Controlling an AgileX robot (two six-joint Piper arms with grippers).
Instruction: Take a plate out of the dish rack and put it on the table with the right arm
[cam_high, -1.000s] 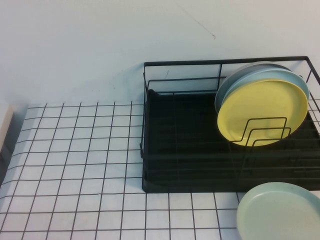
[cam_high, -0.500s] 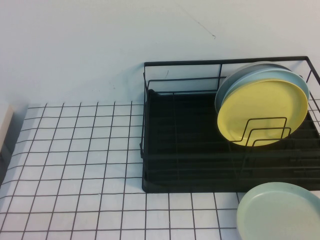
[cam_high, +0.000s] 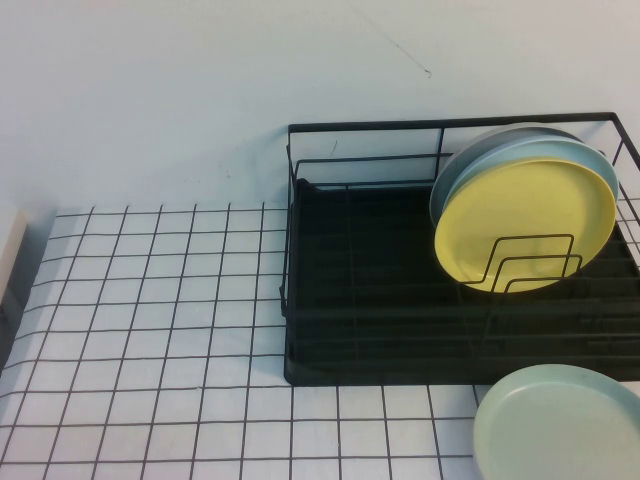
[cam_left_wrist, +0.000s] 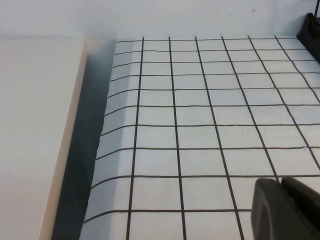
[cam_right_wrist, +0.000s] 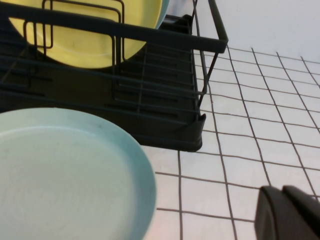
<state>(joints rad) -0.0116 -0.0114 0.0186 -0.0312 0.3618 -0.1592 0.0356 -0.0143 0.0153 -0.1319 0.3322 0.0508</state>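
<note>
Plate (cam_high: 525, 222) — one yellow, one mint (cam_high: 560, 425) — pincers parked.

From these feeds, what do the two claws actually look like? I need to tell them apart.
Little shows. The left claw appears only in the left wrist view's corner, over the gridded table: two matte black, rounded fingers pressed together, no markings or cables visible. The right claw, near the mint-green plate, looks identical. Neither arm appears in the high view.
</note>
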